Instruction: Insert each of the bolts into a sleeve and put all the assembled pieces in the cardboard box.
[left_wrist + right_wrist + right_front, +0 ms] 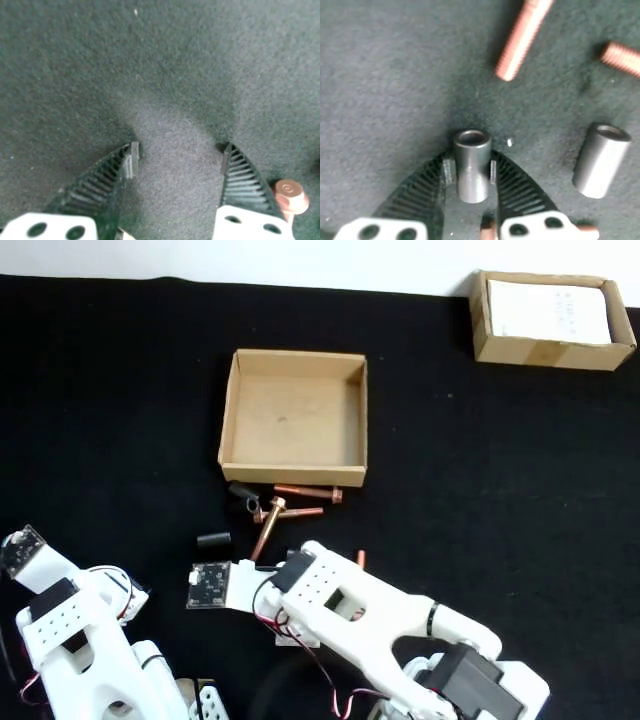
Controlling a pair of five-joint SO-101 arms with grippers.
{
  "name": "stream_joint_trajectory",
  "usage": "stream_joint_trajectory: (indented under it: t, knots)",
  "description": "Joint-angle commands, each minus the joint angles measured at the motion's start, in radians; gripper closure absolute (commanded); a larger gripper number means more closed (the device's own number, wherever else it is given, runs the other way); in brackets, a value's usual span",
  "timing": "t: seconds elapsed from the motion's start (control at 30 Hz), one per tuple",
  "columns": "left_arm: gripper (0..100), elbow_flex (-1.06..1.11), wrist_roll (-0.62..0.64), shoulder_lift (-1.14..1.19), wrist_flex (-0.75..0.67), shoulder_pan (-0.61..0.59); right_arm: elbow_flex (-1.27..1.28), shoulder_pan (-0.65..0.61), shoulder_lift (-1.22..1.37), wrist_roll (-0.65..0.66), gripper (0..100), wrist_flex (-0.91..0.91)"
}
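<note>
My right gripper (469, 170) is shut on a dark metal sleeve (471, 165), whose open end faces away from the wrist, low over the black cloth. A second sleeve (600, 160) lies just beside it, and two copper bolt shafts (522, 40) (622, 59) lie beyond. My left gripper (180, 152) is open over bare cloth, with a copper bolt head (289, 196) by one finger. In the high view, several bolts (308, 493) (268, 525) and two sleeves (213, 539) (243, 497) lie just in front of the open cardboard box (290, 472).
A second cardboard box (545, 352) holding white paper stands at the back right corner. Both white arms (360, 615) (70, 630) rise from the near edge. Black cloth covers the table on all sides of the box.
</note>
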Motion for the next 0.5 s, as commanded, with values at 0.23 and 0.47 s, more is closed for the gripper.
stream_joint_trajectory:
  t: [0.23, 0.47]
  knots:
    - [73, 0.004, -0.003, -0.001, -0.015, 0.007, -0.581, 0.268, -0.002, -0.034, 99.1, 0.42]
    - [73, 0.001, -0.006, 0.001, -0.021, 0.015, -0.995, 0.582, -0.002, -0.258, 99.1, 0.653]
